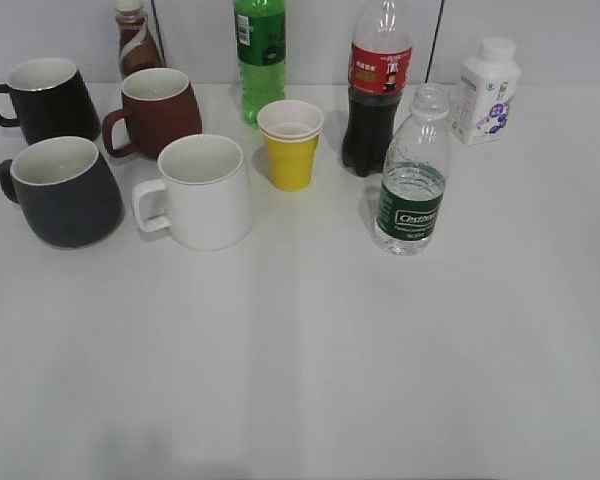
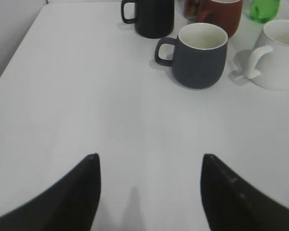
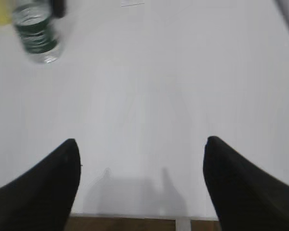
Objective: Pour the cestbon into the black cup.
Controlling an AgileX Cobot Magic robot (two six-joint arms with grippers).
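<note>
Clear plastic makes the cestbon (image 1: 410, 180), a water bottle with a dark green label. It stands upright on the white worktop (image 1: 310, 360), right of the middle, and its cap is off, so I think it is ready to pour. The black cup (image 1: 65, 192) is really dark grey with a white inside. It sits well apart, at the left, mouth up to catch water.

Around them I count four mugs: the grey one, a shiny black mug (image 1: 48, 98) behind it, a brown-red mug (image 1: 158, 110) and a white mug (image 1: 205, 192). A stack of yellow paper cups (image 1: 291, 145) stands in the middle. At the back are a cola bottle (image 1: 377, 95), a green soda bottle (image 1: 260, 58), a small brown bottle (image 1: 136, 40) and a white bottle (image 1: 485, 92).

The right gripper (image 3: 142, 187) has its fingers wide apart and holds nothing, with the bottle far ahead. The left gripper (image 2: 149, 192) is spread too, facing the grey mug.
</note>
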